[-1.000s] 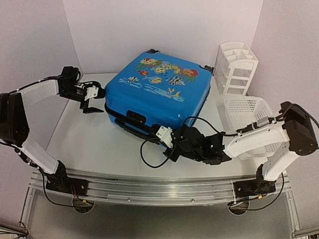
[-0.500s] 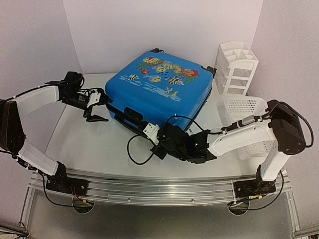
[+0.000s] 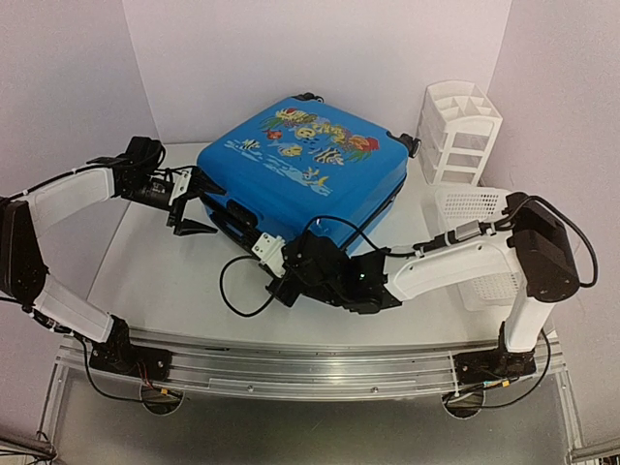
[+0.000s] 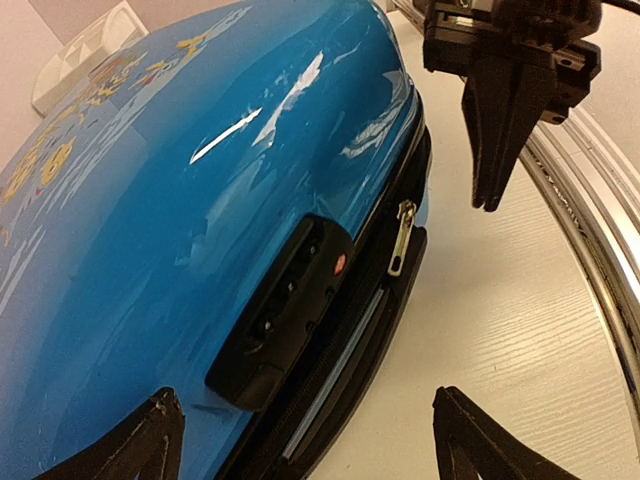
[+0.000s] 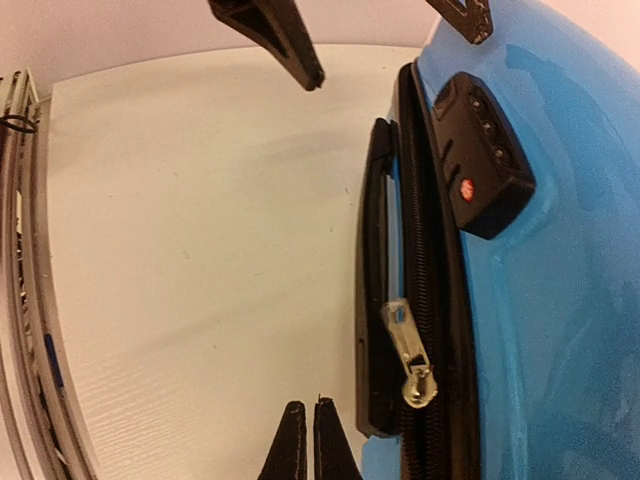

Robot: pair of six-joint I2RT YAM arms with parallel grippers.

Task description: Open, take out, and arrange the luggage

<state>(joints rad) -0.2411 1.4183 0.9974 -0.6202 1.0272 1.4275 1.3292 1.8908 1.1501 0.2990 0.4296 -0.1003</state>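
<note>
The luggage (image 3: 310,170) is a bright blue hard-shell case with a fish print, lying flat and shut at the back of the table. Its front side shows a black lock (image 4: 290,310), a black zipper band and a silver zipper pull (image 5: 408,350). My left gripper (image 3: 191,205) is open at the case's left front corner. In the left wrist view the left gripper (image 4: 310,440) has one finger over the blue shell and the other over the table. My right gripper (image 5: 305,440) is shut and holds nothing. It hovers over the table just in front of the zipper pull and the side handle (image 5: 375,300).
A white perforated basket (image 3: 475,218) stands to the right of the case, with a white compartmented organizer (image 3: 457,131) behind it. A black cable loop (image 3: 237,291) hangs from the right wrist over the table. A metal rail (image 3: 310,363) runs along the near edge.
The right arm has swept left along the case's front side, still shut. The case has shifted left and turned a little. The left gripper now stands around its corner.
</note>
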